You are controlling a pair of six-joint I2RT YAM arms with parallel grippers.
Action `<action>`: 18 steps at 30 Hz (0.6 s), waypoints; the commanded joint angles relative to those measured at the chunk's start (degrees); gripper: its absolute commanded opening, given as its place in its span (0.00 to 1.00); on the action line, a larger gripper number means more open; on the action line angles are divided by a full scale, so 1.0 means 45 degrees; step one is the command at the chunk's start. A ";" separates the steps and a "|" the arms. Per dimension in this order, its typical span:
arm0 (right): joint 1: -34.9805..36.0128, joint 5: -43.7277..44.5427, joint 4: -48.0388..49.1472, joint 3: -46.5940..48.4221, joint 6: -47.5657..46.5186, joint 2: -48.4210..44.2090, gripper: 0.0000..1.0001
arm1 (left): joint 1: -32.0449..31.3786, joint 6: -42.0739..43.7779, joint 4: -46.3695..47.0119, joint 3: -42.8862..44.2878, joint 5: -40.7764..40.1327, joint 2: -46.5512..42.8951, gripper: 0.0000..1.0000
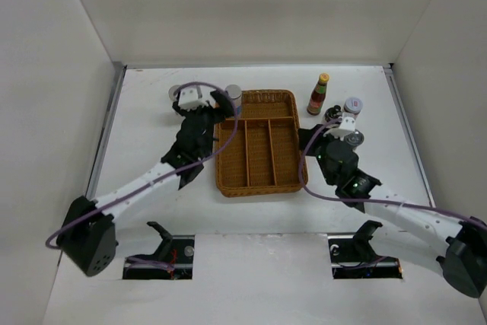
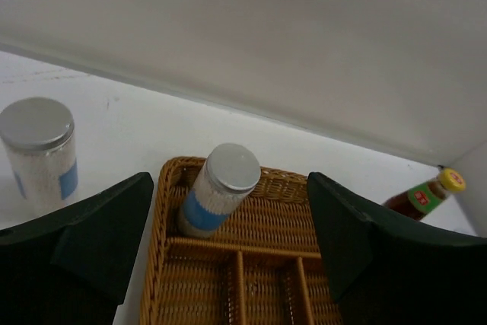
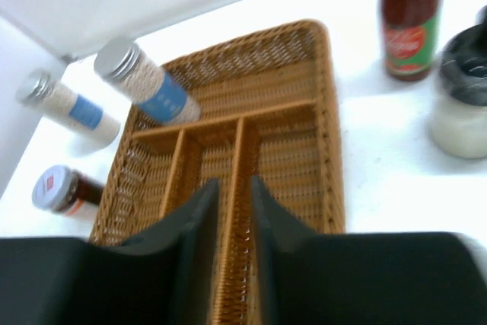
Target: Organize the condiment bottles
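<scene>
Evidently the sorting had barely begun. One white silver-capped jar [image 1: 233, 95] stood inside the wicker tray [image 1: 259, 189], in the left corner of the cross compartment at its back, while every other bottle I could see was on the desk [image 1: 259, 215]. The left pincer [image 2: 230, 188] hung on the near side of that jar with its fingers [image 2: 99, 234] wide apart, touching neither jar nor tray. To my eye that meant a jar already put where it belonged, not one about to be lifted.

A second jar [image 2: 38, 146] of the same kind stood on the desk just left of the tray, close enough to be that arm's likely next pick. A small dark bottle [image 3: 59, 190] with a red-and-white top sat beside the tray's left wall. Whether it stood or lay I could not tell.

The right pincer [image 3: 232, 188] hung near the tray's right side with its fingers together and nothing between them, so it carried nothing. Its likely work was grouped to the right of the tray. The tall sauce bottle [image 1: 318, 95] with the yellow cap was farthest back, and nearer stood the black-capped bottle [image 3: 464, 104], a white-lidded jar [image 1: 352, 104] and a grey-lidded shaker [image 1: 355, 138]. The tray's three long compartments were bare, probably meant for these.
</scene>
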 commanded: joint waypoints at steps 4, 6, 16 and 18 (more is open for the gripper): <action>-0.0675 0.3553 -0.3153 0.1514 -0.0578 -0.1059 0.74 | -0.0602 -0.1732 0.0414 -0.3909 0.0503 -0.2747 0.67; -0.1142 0.4647 -0.3935 0.1866 -0.0948 -0.0943 0.88 | -0.0797 -0.2221 0.0453 -0.4788 0.0796 -0.3451 0.66; -0.4462 0.4131 -0.6905 0.2824 -0.1302 0.0463 1.00 | -0.1228 -0.2399 0.1897 -0.6588 0.1951 -0.5192 0.79; -0.5009 0.2882 -0.7102 0.2805 -0.1282 0.0775 1.00 | -0.1228 -0.2360 0.1918 -0.6765 0.1892 -0.5348 0.80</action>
